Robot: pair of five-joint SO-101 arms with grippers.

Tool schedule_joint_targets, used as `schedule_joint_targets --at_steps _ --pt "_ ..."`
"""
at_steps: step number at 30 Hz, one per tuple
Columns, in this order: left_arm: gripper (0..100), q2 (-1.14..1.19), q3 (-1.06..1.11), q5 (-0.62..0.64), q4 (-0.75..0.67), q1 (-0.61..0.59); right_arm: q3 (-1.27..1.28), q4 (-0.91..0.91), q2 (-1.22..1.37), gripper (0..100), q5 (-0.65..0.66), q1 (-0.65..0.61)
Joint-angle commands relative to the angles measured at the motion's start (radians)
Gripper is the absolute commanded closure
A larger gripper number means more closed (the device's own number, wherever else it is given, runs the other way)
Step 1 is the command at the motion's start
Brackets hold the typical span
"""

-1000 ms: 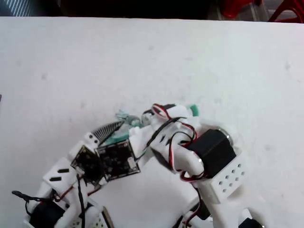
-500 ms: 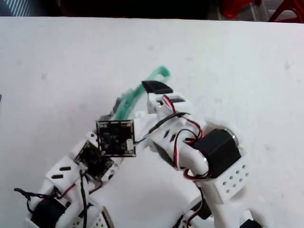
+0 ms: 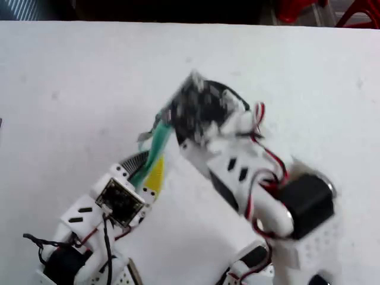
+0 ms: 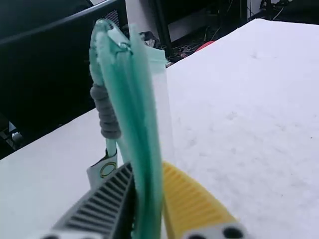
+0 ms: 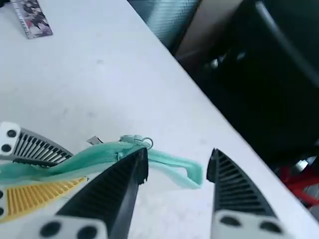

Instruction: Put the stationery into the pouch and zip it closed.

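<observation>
Right gripper (image 5: 178, 162) jaws spread, green pouch (image 5: 99, 154) edge-on just past its fingertips, looped end in the gap between them, far end pinched by left gripper (image 5: 75, 167) grey and yellow fingers, over white table (image 5: 75, 79).

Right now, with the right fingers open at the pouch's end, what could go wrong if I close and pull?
1. The right gripper is open, the pouch's green end loop between its fingers and the likely zip pull beside one finger; closing may catch fabric, not the pull.
2. The left gripper pinches only the pouch's thin edge; a pull could drag it free.
</observation>
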Motion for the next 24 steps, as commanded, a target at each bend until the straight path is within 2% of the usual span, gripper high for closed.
schedule_joint_targets --at_steps 1,5,8,20,24 --pt "98 0.004 -0.002 0.0 0.006 0.013 -0.146 0.015 0.108 81.7 -0.167 0.019" --pt "98 0.004 0.003 -0.003 0.017 0.051 -0.342 0.179 0.236 81.8 -0.239 -0.015" --pt "98 0.004 0.003 -0.003 0.014 0.048 -0.388 0.202 0.288 81.7 -0.299 -0.012" --pt "98 0.004 0.005 -0.003 0.014 0.047 -0.16 0.2 0.236 81.9 -0.333 -0.039" --pt "98 0.004 0.005 -0.003 0.014 0.047 -0.135 0.2 0.236 89.9 -0.325 -0.038"
